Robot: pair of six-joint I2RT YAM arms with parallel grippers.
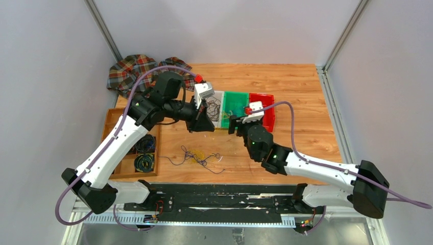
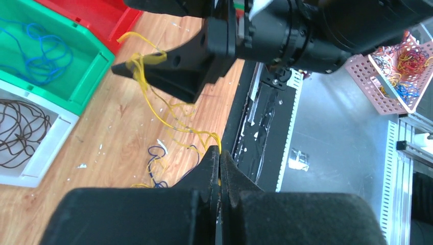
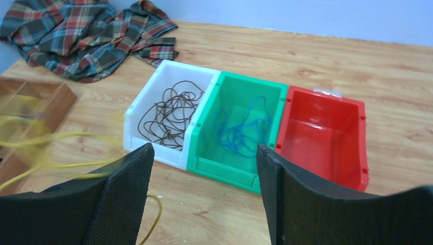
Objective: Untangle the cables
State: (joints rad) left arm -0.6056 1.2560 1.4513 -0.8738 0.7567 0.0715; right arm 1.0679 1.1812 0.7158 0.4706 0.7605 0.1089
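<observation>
My left gripper [image 2: 219, 151] is shut on a thin yellow cable [image 2: 153, 109]. The cable runs up from its tips and hooks over one finger [image 2: 173, 66] of my right gripper. In the right wrist view, the right gripper [image 3: 204, 148] stands open above the table in front of the bins. Nothing is between its pads, and the yellow cable [image 3: 61, 138] drapes over the outside of its left finger [image 3: 122, 194]. A loose tangle of dark blue and yellow cables [image 1: 196, 155] lies on the wood below both grippers [image 1: 203, 124] [image 1: 234, 125].
Three bins stand in a row: a white bin [image 3: 153, 89] holding brown wire, a green bin [image 3: 224, 168] holding blue wire, and a red bin [image 3: 321, 132]. A wooden tray [image 1: 115, 148] with black coils sits at the left, a plaid cloth [image 1: 138, 69] at the back left, and a pink basket [image 2: 373, 76] off the table.
</observation>
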